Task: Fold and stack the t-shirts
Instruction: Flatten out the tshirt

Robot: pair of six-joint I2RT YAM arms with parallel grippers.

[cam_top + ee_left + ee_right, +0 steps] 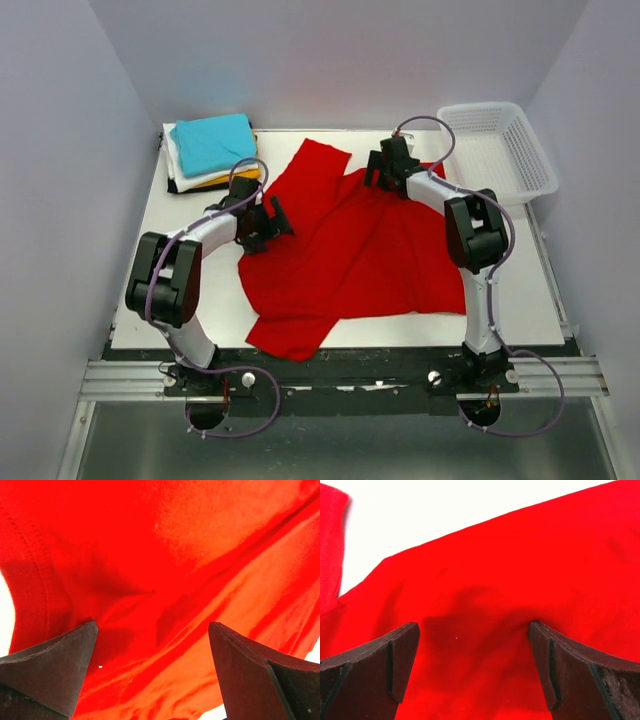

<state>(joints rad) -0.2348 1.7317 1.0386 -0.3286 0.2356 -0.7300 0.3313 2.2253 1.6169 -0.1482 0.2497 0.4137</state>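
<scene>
Taking the far edge of the white table (520, 295) as 12 o'clock, the bright red short-sleeved cotton t-shirt (370, 250) lies rumpled across the middle. The folded stack of teal, white, orange and black t-shirts (210, 148) sits well apart at 11 o'clock.

The left gripper (266, 222) hovers over the shirt's 9 o'clock edge with its jaws wide and holding nothing. The right gripper (388, 168) is over the 1 o'clock edge, equally wide and empty, with red cloth between its fingers.

The step looks like pinching the shirt to spread it flat before folding. To do it well, each gripper should come down on a seam or edge rather than a loose wrinkle. Both should close fully, then draw apart evenly so the creases pull out.

One sleeve points to 12 o'clock and the other to 7 o'clock. The collar end therefore probably faces 9 o'clock and the hem 3 o'clock, which would run the long axis from 9 to 3.
</scene>
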